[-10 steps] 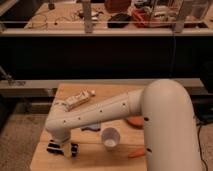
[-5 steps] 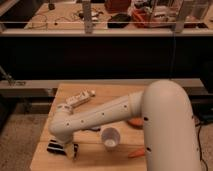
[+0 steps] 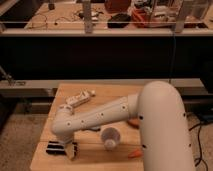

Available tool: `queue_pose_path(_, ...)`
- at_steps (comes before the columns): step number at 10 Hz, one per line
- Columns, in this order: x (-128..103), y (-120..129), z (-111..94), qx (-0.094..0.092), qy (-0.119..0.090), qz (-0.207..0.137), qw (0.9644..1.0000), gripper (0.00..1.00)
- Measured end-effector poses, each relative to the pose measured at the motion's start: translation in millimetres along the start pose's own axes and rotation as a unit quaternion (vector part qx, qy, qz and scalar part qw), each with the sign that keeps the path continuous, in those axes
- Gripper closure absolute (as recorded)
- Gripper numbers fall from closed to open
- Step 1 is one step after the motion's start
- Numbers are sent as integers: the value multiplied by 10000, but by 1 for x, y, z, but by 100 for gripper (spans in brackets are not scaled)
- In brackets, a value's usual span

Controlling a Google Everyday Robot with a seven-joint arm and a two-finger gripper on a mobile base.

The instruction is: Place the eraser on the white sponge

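Since a second ago we see the arm's [image 3: 100,116] wrist end sunk a little lower toward the table [image 3: 120,95], with hardly any change over the last half second. The white cup [image 3: 110,137] stays where it was.

The gripper [image 3: 63,146] hangs under the wrist, well to the left of the cup and down at the table top. We cannot tell whether it is apart, together or clamped on something, as the wrist covers it from above.

The eraser [image 3: 53,147], black with pale stripes, shows on the gripper's far side from the cup, low at the table surface and touching or just beside the gripper. The gripper's finger [image 3: 73,151] shows as a cream block between the eraser and the cup. We cannot tell if eraser and sponge touch.

Behind the cup and to its left lies a pale bottle-like thing [image 3: 80,98]. To the cup's right, nearer the front edge, lies a small orange thing [image 3: 134,153].
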Motion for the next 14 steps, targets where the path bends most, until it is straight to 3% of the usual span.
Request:
queue_pose_path(3,2,-1,0,4,40,41,10000,97)
queue_pose_path(4,2,-1,0,4,41,40,10000,100)
queue_pose_path(8,1,-1,-1,16,38,38,10000,100)
queue_pose_path(12,-2,-4,-40,16,97,44,9999,100)
queue_pose_path(14,1,-5,-47,4,149,55,9999,100)
